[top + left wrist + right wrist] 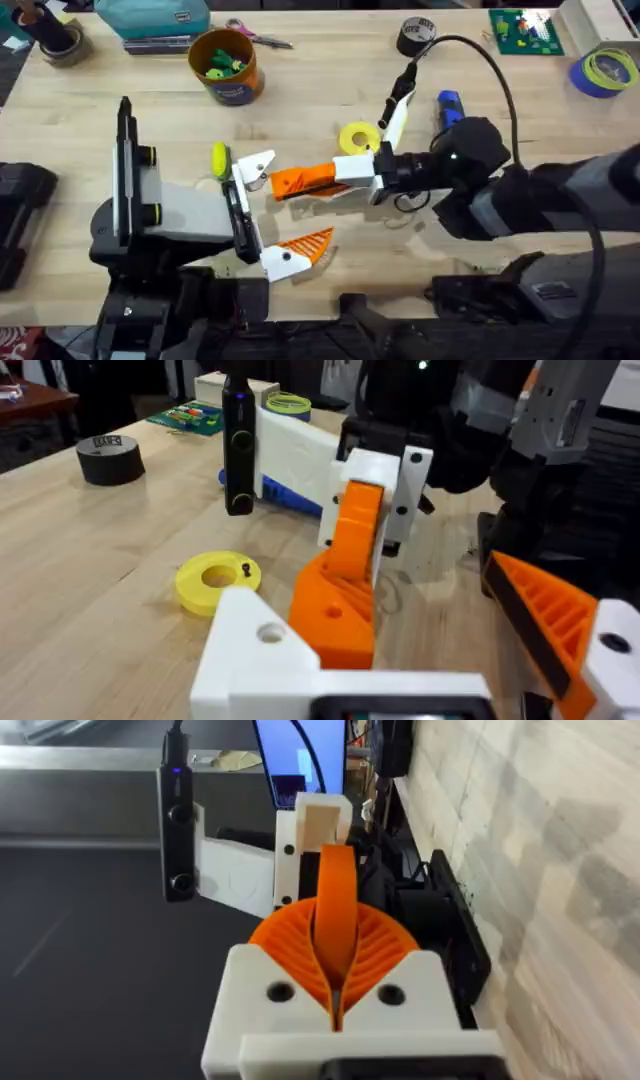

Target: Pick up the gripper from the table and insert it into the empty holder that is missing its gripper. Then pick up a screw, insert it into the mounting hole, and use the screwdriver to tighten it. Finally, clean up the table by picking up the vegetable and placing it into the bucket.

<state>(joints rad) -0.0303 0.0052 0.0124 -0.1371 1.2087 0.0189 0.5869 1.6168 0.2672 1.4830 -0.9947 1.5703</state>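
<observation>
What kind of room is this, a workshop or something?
Probably a robotics lab or workshop: a wooden workbench with tape rolls, a green circuit board and a blue screwdriver lying about.

The table (330, 90) is pale wood with a matt, faintly grained surface. The gripper (345, 585) clamped in the right gripper (300, 181) is smooth matt orange plastic. Just beyond it, the holder (262, 650) is matt white plastic. The ring-shaped disc (217, 580) beside them looks like smooth yellow plastic.
</observation>
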